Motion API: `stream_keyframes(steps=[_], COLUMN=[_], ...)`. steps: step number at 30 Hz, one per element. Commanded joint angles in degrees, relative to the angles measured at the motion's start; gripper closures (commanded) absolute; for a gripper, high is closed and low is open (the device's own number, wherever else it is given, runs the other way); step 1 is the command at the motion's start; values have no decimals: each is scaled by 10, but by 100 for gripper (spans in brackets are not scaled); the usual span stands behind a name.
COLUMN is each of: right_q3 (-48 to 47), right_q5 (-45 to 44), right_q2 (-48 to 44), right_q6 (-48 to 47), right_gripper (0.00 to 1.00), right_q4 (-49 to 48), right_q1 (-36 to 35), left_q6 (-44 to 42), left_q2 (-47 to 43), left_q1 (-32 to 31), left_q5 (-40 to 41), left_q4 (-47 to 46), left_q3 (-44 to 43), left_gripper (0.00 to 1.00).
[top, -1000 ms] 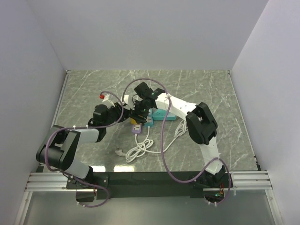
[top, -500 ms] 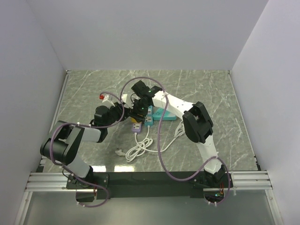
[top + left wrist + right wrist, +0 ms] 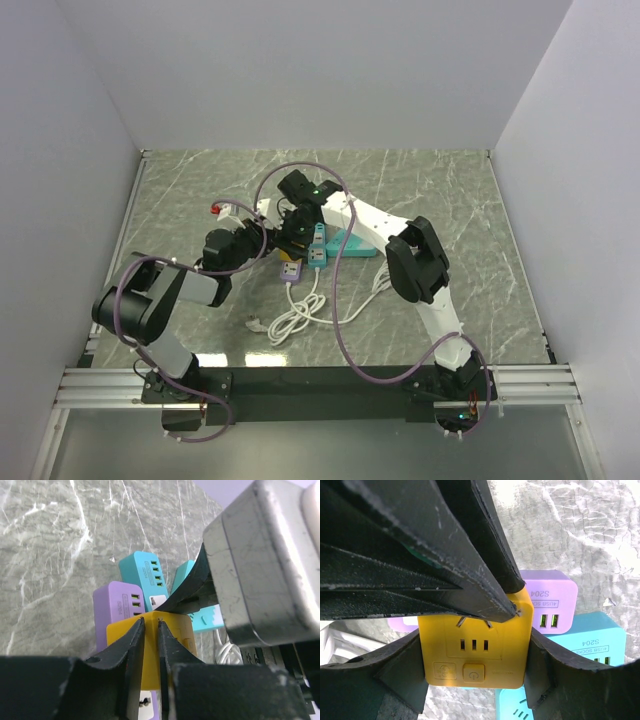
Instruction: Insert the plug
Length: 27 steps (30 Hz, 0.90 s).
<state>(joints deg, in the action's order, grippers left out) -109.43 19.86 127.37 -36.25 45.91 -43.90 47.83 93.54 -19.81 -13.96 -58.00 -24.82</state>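
The plug is a yellow cube with socket slots and a button on its face. My right gripper is shut on it, one finger on each side. It hangs just over the purple power strip, near that strip's USB end. My left gripper is shut on the plug's upper edge. In the top view both grippers meet at mid-table, left and right, and they hide the plug there.
Two teal power strips lie beside the purple one. A coiled white cable runs toward the near edge. Purple arm cables loop over the strips. White walls close in the marble tabletop on three sides.
Both grippers, with the plug between them, have stayed almost in place over the strips. The left arm's elbow has swung right. The left fingers have shut the last little bit.
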Motion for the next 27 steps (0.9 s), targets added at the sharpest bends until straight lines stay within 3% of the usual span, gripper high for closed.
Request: stream_keyframes(steps=[1, 15, 22, 24, 27], right_q3=[-34, -50, 19, 46, 105], right_q5=[34, 36, 16, 4, -9], right_q2=[27, 53, 24, -3, -40], right_q6=[2, 17, 62, 84, 120], right_gripper=[94, 94, 95, 95, 94], right_q4=[-69, -60, -114, -143, -207], right_q1=[-23, -26, -28, -28, -28], left_q6=[-15, 2, 0, -4, -12], left_q2=[55, 88, 51, 12, -69], left_q1=[-31, -54, -56, -55, -55], left_q5=[-12, 9, 31, 39, 78], left_q4=[147, 116, 125, 133, 187], left_q3=[29, 49, 71, 79, 89], left_gripper=[89, 91, 90, 86, 70])
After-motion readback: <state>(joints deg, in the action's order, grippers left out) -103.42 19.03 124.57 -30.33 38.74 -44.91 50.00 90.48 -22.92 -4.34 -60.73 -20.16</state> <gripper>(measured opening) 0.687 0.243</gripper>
